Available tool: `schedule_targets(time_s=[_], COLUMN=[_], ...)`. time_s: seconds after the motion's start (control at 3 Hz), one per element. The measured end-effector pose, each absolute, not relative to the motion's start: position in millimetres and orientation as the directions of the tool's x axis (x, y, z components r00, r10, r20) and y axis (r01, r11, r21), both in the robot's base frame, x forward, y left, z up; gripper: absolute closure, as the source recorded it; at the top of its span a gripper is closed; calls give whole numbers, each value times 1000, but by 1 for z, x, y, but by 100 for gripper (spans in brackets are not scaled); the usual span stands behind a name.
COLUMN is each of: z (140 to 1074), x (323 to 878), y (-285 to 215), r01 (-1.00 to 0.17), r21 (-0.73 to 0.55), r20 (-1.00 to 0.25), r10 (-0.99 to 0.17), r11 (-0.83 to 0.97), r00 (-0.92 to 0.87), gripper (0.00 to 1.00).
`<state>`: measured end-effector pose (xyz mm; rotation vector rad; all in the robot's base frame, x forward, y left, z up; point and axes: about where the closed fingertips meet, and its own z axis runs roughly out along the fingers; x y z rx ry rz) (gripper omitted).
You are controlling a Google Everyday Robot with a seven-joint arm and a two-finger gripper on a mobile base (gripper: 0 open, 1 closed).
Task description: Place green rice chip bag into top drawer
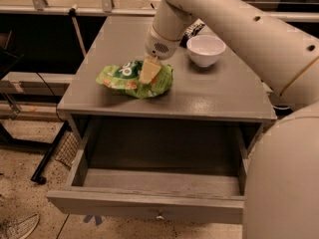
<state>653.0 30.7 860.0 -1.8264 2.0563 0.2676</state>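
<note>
The green rice chip bag [127, 78] lies crumpled on the grey table top [209, 96], left of the middle. My gripper [149, 71] reaches down from the big white arm [224, 19] onto the middle of the bag, and its tan fingers [151, 68] look closed on the bag's foil. The bag still rests on the table. The top drawer [149, 210] stands pulled open below the table's front edge. Its inside is empty, and its small knob [159, 215] is at the front.
A white bowl [205, 49] stands on the table to the right of the gripper, with a dark packet [193, 30] behind it. The robot's white body [284, 183] fills the lower right. Dark frames and rails stand to the left and behind.
</note>
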Motion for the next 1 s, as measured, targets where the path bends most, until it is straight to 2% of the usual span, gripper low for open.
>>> schedule_targets(time_s=[0.33, 1.0], z=[864, 864], x=[653, 653], y=[31, 31], r01=[-985, -985], r21=[-105, -105], r20=[-398, -399], r10=[-913, -913], r11=[139, 139], r00=[-86, -86], gripper=[100, 100])
